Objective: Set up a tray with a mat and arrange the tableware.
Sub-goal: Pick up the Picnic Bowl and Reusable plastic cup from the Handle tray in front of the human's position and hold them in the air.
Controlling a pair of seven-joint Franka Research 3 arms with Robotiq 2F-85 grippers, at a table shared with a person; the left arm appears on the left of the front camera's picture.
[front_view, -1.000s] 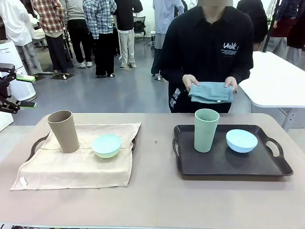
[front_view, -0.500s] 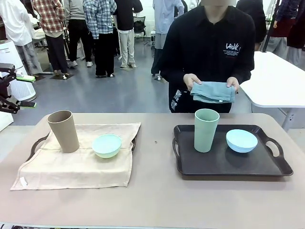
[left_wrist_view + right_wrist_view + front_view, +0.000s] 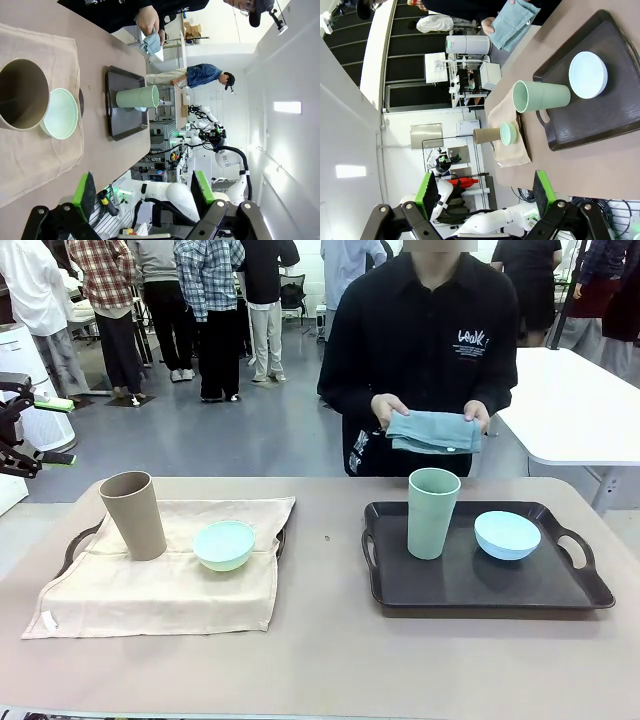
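The left pincer (image 3: 144, 192) and right pincer (image 3: 485, 195) both stand released, jaws wide, grasping nothing; on the counter (image 3: 320, 660), at the left, a tan cup (image 3: 133, 515) and mint bowl (image 3: 224, 544) sit upright on a beige mat (image 3: 160, 585); at the right, a pale green cup (image 3: 433, 512) and light blue bowl (image 3: 507, 535) stand on a bare dark tray (image 3: 480, 585); all lie well apart from both pincers; at the far side a person holds a folded blue cloth (image 3: 433, 431).

I count two cups (tan cup (image 3: 133, 515), green cup (image 3: 432, 512)) and two bowls (mint bowl (image 3: 224, 544), blue bowl (image 3: 506, 535)). I see also two trays (dark tray (image 3: 470, 585), covered tray (image 3: 69, 552)) and two cloths (beige mat (image 3: 160, 590), blue cloth (image 3: 432, 431)).
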